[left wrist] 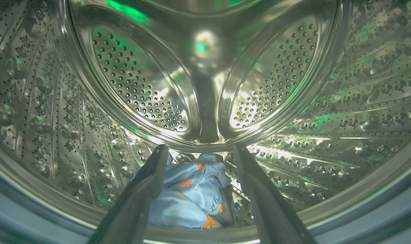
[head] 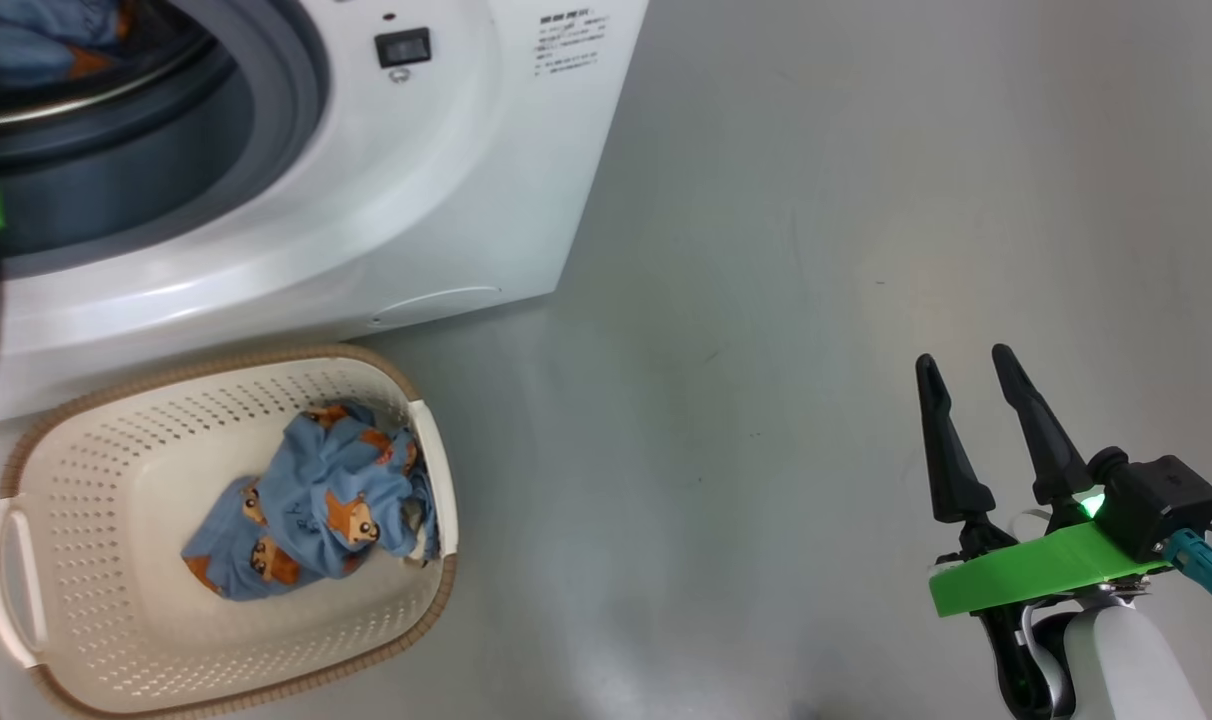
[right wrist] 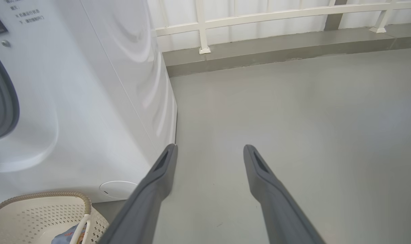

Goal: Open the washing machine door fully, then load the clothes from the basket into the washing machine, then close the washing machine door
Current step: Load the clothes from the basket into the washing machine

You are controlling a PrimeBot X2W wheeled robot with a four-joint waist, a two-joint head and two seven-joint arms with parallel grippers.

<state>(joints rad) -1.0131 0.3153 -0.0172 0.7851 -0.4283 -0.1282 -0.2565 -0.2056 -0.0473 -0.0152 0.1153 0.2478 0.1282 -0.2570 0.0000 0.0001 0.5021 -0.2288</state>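
The white washing machine (head: 436,190) stands at the upper left of the head view with its drum mouth uncovered; its door is out of view. Inside the steel drum (left wrist: 205,84), my left gripper (left wrist: 200,150) is open, and a bundle of light blue clothes (left wrist: 188,200) lies on the drum floor just beyond and below its fingers, free of them. More blue clothes (head: 306,500) with orange-brown faces lie in the cream basket (head: 106,470) in front of the machine. My right gripper (head: 966,365) hovers open over the floor at the right, holding nothing.
Grey floor (head: 816,300) stretches to the right of the machine. A low white railing (right wrist: 259,17) runs along a raised grey kerb behind. The basket's rim (right wrist: 49,196) sits close to the machine's front lower panel.
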